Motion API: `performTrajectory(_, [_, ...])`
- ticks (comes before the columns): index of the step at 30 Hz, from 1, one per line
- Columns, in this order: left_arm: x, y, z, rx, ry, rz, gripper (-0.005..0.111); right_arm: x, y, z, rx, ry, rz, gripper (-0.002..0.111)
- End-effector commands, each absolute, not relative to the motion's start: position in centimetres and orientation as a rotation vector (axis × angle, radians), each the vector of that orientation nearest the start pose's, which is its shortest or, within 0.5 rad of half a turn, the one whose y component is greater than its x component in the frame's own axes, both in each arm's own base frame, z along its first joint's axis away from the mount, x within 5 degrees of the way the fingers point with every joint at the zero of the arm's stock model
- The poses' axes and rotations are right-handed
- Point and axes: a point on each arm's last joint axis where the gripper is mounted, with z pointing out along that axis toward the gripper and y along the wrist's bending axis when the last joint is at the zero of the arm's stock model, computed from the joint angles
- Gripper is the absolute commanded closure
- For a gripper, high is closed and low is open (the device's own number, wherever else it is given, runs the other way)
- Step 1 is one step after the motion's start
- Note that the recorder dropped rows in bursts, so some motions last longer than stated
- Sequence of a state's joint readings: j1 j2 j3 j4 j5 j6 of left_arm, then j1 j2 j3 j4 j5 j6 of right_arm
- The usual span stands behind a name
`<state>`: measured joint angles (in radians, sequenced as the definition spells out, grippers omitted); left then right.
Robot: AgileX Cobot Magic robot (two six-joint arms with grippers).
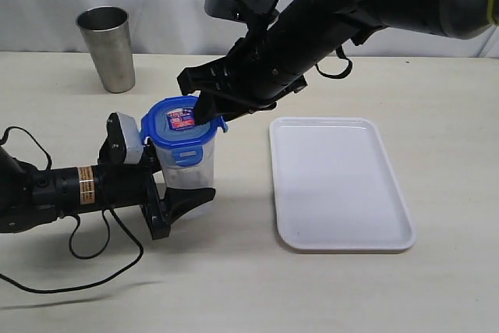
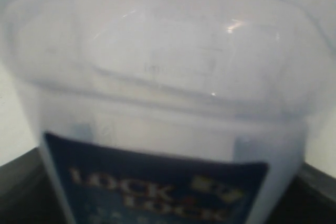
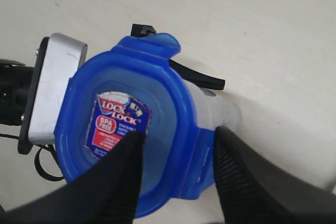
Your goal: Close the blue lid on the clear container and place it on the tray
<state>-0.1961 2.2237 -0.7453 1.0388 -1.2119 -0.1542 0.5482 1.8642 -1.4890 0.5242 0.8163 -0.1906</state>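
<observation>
Bright blue plastic lid (image 3: 157, 93) is sitting partly between the parted jaws of right gripper (image 3: 178, 135); left gripper (image 1: 175, 207) is clenching clear tapered plastic container (image 1: 189, 178), steadying it.

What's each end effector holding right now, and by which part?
Left end effector grips the container around its lower body. Right end effector straddles the lid's edge, jaws open, holding nothing.

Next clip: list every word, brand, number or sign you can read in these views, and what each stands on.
"LOCK LOCK": red-and-white sticker on the bright blue plastic lid.
"BPA FREE": same sticker; its finer print is too small to read.
"LOCK LOCK": dark blue label on the translucent clear plastic container, blurred.
The yellow label on the left arm is too small to read.
</observation>
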Motion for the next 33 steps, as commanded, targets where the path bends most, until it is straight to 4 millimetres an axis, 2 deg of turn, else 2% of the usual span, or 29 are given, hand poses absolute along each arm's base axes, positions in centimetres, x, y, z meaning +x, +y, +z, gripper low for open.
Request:
performTrajectory(1, [29.8,-13.5,6.2,1.067,1.567,-0.809,0.107,33.0,24.6,24.3,-0.662,2.677,0.777,0.068])
performTrajectory(7, [29.8,-13.5,6.2,1.067,1.567,-0.809,0.107,33.3,24.9,22.0,-0.663,2.758,0.782,0.068])
performTrajectory(13, [29.8,-13.5,6.2,1.067,1.567,-0.809,0.107,33.1,25.8,20.0,-0.743,2.785,0.913,0.073])
performTrajectory(18, [29.8,-13.5,6.2,1.067,1.567,-0.809,0.107,33.0,26.5,19.3,-0.781,2.76,1.031,0.074])
performTrajectory(33, [29.8,-13.4,6.2,1.065,1.567,-0.808,0.107,31.9,26.7,18.8,-0.872,2.742,1.176,0.074])
